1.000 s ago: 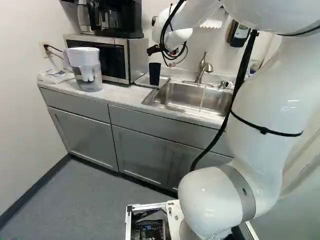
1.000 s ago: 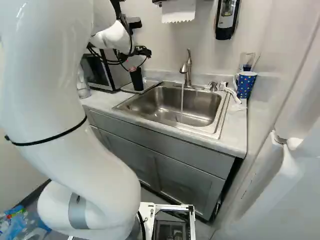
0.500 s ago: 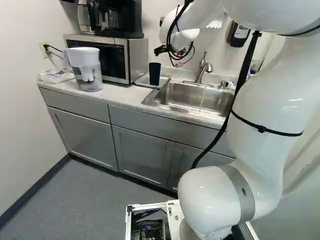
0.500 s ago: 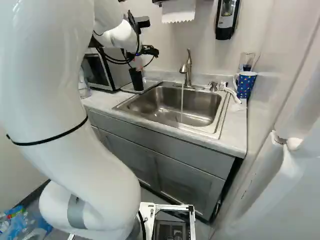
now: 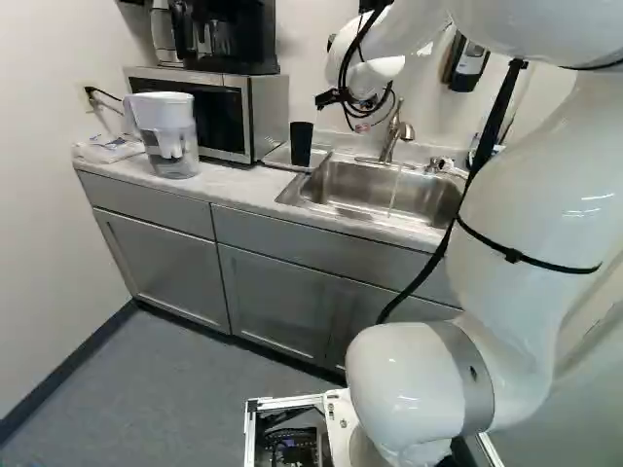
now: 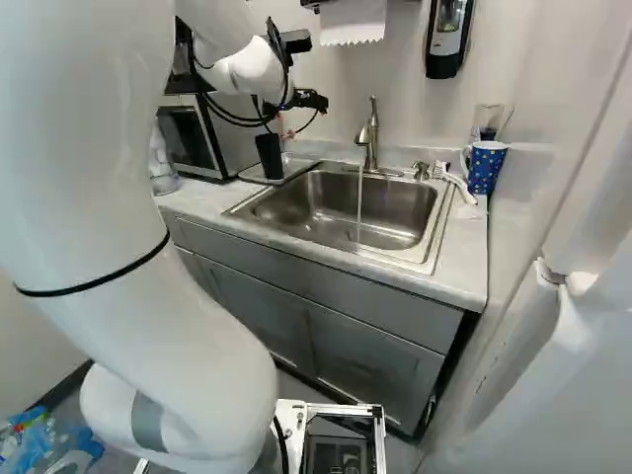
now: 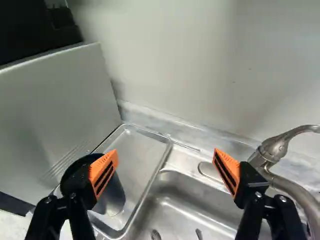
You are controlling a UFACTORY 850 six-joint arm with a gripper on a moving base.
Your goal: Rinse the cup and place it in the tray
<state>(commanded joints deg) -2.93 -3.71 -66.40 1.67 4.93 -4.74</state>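
The jaws, spread and empty, have slid off toward the faucet (image 7: 272, 150), leaving the dark cup (image 7: 114, 196) upright in the tray (image 7: 142, 147) below them, so the placing looks done.

No readable text, brands, numbers or signs in any view. Print on the bag (image 5: 109, 149) lying on the counter (image 5: 226, 184): too small, blurred. Wall dispenser (image 6: 447, 41), front: any lettering too small to read.

Countertop (image 5: 226, 187) under tray (image 7: 136, 147), pitcher (image 5: 167, 115), microwave (image 5: 267, 115)
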